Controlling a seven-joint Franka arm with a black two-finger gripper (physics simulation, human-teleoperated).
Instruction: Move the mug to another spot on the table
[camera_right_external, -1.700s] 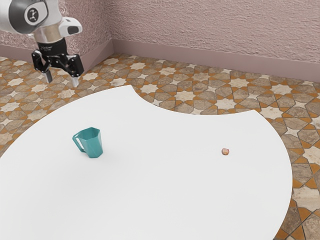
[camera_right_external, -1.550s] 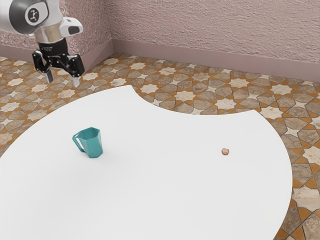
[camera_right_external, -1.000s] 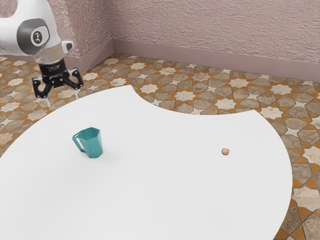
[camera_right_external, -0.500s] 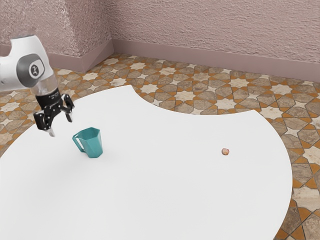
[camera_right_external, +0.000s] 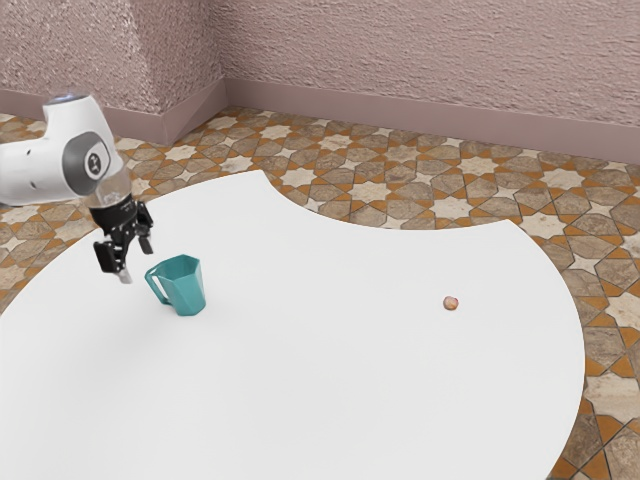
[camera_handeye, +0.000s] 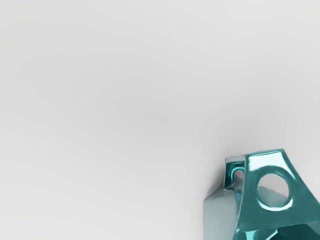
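Observation:
A teal faceted mug (camera_right_external: 179, 284) stands upright on the white table (camera_right_external: 330, 350), its handle pointing toward the exterior view's left. My gripper (camera_right_external: 135, 263) hangs low just left of that handle, open, nothing between its fingers, a small gap from the mug. Under my hand, the mug (camera_handeye: 262, 200) appears close up with its handle and the hole through it facing the camera, the white tabletop (camera_handeye: 110, 110) all around.
A small pinkish ball (camera_right_external: 451, 302) lies on the table far off toward the exterior view's right. The table has a curved cut-out in its far edge (camera_right_external: 390, 225). Patterned tile floor surrounds it.
My arm has come down from high at the upper left and swung toward the mug, ending low beside its handle. The gripper stayed open. Mug and ball have not moved.

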